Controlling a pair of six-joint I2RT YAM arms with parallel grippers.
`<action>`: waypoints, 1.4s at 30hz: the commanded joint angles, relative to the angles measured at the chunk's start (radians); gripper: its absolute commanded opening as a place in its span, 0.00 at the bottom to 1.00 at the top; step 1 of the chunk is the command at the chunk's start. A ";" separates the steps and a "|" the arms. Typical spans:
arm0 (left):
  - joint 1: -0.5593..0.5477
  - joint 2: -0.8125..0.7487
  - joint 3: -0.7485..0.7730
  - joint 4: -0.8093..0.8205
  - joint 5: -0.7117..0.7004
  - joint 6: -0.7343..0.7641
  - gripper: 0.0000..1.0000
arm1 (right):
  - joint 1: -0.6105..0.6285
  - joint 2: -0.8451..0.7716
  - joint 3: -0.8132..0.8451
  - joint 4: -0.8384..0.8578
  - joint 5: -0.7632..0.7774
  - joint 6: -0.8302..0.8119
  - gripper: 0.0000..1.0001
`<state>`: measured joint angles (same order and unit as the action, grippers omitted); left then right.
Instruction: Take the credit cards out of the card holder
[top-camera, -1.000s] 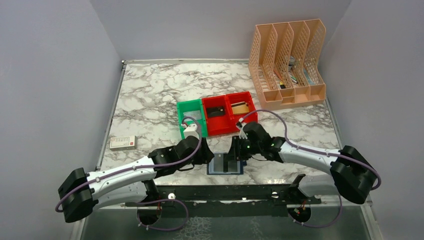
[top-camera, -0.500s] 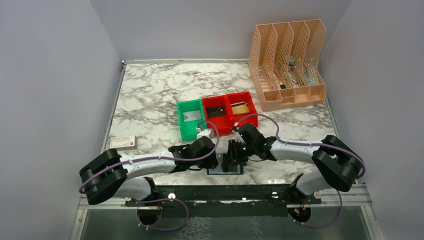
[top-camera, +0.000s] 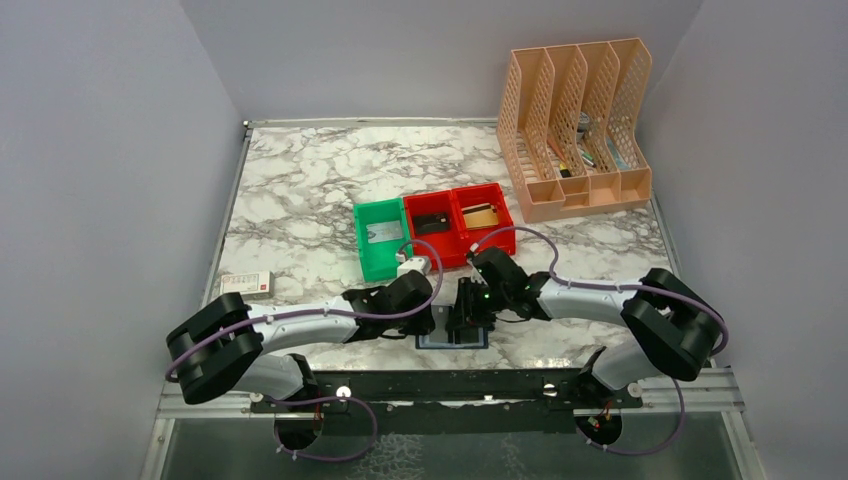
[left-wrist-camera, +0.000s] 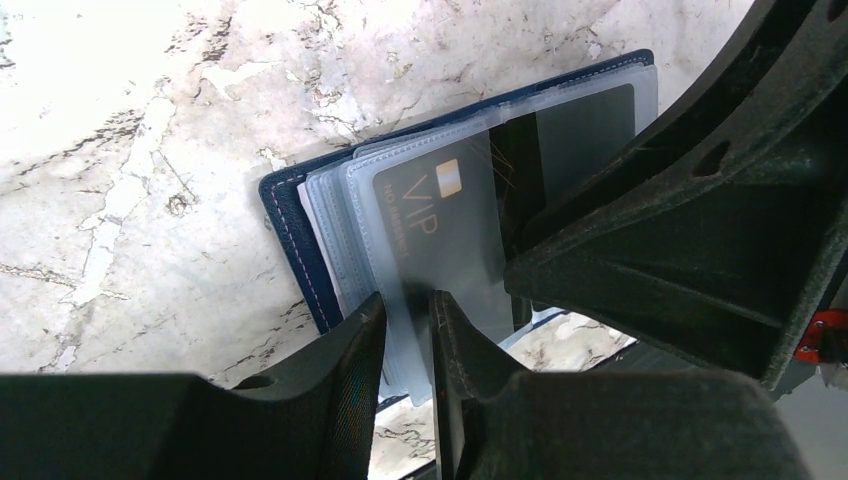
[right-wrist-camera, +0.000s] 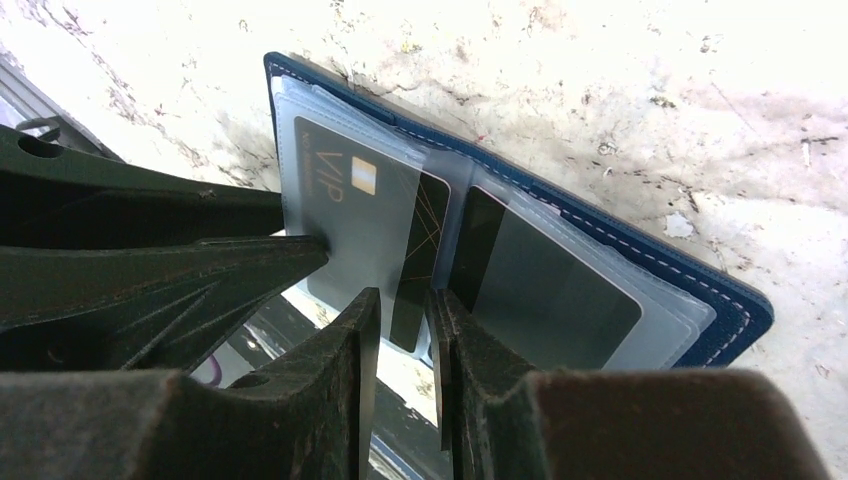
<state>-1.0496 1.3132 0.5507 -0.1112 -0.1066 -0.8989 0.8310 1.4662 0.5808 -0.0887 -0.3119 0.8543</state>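
Navy-blue bifold card holder (right-wrist-camera: 735, 315) lies opened flat on the white, grey-veined marble desk (top-camera: 300, 190). It sits at the desk's near edge between the two arms, just in front of the green plastic bin (top-camera: 366, 245) and the two red plastic bins (top-camera: 440, 260). Its clear plastic sleeves (left-wrist-camera: 325, 230) fan up from the spine. The top sleeve carries a dark card (left-wrist-camera: 440, 235) with gold "VIP" lettering and a small gold chip. The left claw (left-wrist-camera: 405, 335) reaches in from the left side. Its fingers stand a narrow slit apart with the near edge of that sleeve between them, and whether they actually pinch it cannot be told. The right claw (right-wrist-camera: 403, 330) comes in from the opposite side, equally close to closed, with the lower edge of a dark card in its gap. A firm hold there cannot be confirmed either. Both claws sit close together over the holder.
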 joint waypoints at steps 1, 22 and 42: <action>-0.003 0.032 -0.001 -0.092 -0.037 0.015 0.26 | -0.001 0.040 -0.024 -0.018 0.044 0.016 0.27; -0.003 -0.018 -0.015 -0.116 -0.038 0.023 0.17 | -0.004 0.017 -0.097 0.153 -0.038 0.083 0.25; -0.003 -0.010 -0.012 -0.121 -0.046 0.020 0.17 | -0.095 -0.112 -0.177 0.189 -0.182 0.023 0.04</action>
<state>-1.0496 1.2961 0.5484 -0.1940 -0.1284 -0.8909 0.7559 1.3800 0.4248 0.0841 -0.4393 0.9115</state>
